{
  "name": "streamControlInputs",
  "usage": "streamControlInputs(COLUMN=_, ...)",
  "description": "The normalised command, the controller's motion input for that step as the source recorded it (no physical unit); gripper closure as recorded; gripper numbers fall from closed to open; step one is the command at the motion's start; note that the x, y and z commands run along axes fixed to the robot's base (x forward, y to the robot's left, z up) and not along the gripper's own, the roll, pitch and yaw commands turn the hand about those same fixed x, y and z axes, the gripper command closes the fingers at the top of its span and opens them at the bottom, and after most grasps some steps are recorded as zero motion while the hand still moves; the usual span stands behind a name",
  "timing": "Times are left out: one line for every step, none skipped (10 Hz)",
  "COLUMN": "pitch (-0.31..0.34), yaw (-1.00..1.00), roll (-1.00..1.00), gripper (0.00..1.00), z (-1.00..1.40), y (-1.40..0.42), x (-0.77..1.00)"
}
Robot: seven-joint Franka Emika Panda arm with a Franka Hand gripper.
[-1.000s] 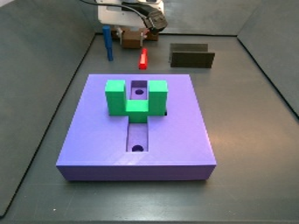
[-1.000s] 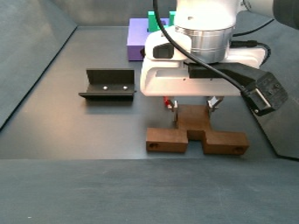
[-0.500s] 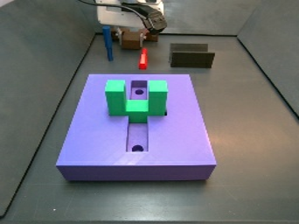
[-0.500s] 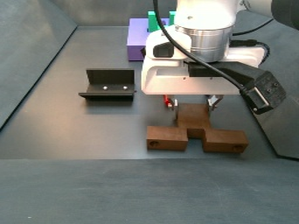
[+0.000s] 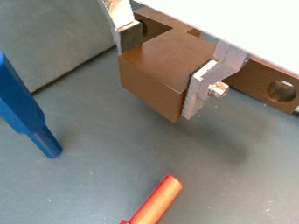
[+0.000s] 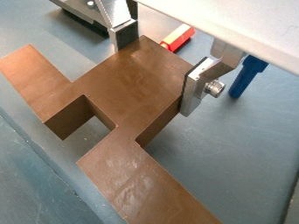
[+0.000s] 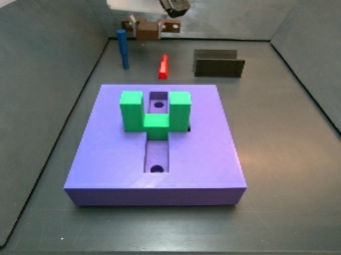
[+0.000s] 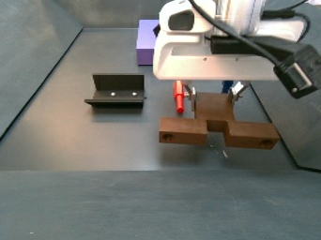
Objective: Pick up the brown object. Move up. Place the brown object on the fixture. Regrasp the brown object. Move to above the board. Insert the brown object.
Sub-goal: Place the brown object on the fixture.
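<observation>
My gripper (image 8: pixel 215 114) is shut on the brown object (image 8: pixel 213 129), a mid-brown stepped bar, and holds it level above the floor. In both wrist views the silver fingers (image 5: pixel 209 82) (image 6: pixel 200 87) press the two sides of the bar's raised middle block (image 5: pixel 162 73) (image 6: pixel 111 103). In a side view the gripper (image 7: pixel 147 27) hangs at the far end with the bar (image 7: pixel 144 31) in it. The fixture (image 7: pixel 218 65) (image 8: pixel 116 91) stands on the floor, apart from the gripper. The lavender board (image 7: pixel 200 159) (image 8: pixel 145 39) bears the green U-shaped block (image 7: pixel 155 111).
A small red bar (image 7: pixel 164 67) (image 8: pixel 179 96) (image 5: pixel 156 200) lies on the floor under and beside the held bar. A blue upright peg (image 7: pixel 122 48) (image 5: pixel 26 110) stands next to it. Grey walls enclose the floor.
The gripper has risen, shut on the brown object, which has left the floor and now hangs above it. Red bar and blue peg are uncovered.
</observation>
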Motion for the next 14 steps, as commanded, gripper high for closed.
streamControlInputs(pitch=0.000, yaw=0.00, roll=-0.01, gripper=1.00, z=0.00, y=0.00, x=0.00)
streamControlInputs(pitch=0.269, yaw=-0.33, roll=-0.45, gripper=1.00, z=0.09, y=0.07, x=0.66)
streamControlInputs(pitch=0.163, yaw=-0.17, roll=-0.55, gripper=1.00, z=0.00, y=0.00, x=0.98)
streamControlInputs(pitch=0.077, yaw=-0.16, roll=-0.66, gripper=1.00, z=0.00, y=0.00, x=1.00)
streamControlInputs(pitch=0.071, yaw=-0.16, roll=-0.67, gripper=1.00, z=0.00, y=0.00, x=1.00)
streamControlInputs(pitch=0.071, yaw=-0.15, roll=-0.70, gripper=1.00, z=0.00, y=-0.03, x=1.00)
streamControlInputs(pitch=0.000, yaw=-0.16, roll=-0.87, gripper=1.00, z=0.00, y=0.00, x=0.89)
streamControlInputs(pitch=-0.223, yaw=-0.11, roll=-1.00, gripper=1.00, z=0.06, y=0.10, x=0.57)
streamControlInputs(pitch=-0.117, yaw=-0.02, roll=-1.00, gripper=1.00, z=0.00, y=0.00, x=0.78)
streamControlInputs(pitch=-0.080, yaw=-0.01, roll=-1.00, gripper=1.00, z=0.00, y=0.00, x=0.81)
streamControlInputs(pitch=-0.086, yaw=-0.02, roll=-1.00, gripper=1.00, z=0.00, y=0.00, x=0.81)
streamControlInputs(pitch=0.000, yaw=-0.01, roll=-0.95, gripper=1.00, z=0.00, y=0.00, x=0.86)
streamControlInputs(pitch=0.000, yaw=-0.05, roll=-0.86, gripper=1.00, z=0.00, y=-0.11, x=0.94)
streamControlInputs(pitch=0.000, yaw=-0.12, roll=-0.79, gripper=1.00, z=0.02, y=-0.17, x=0.87)
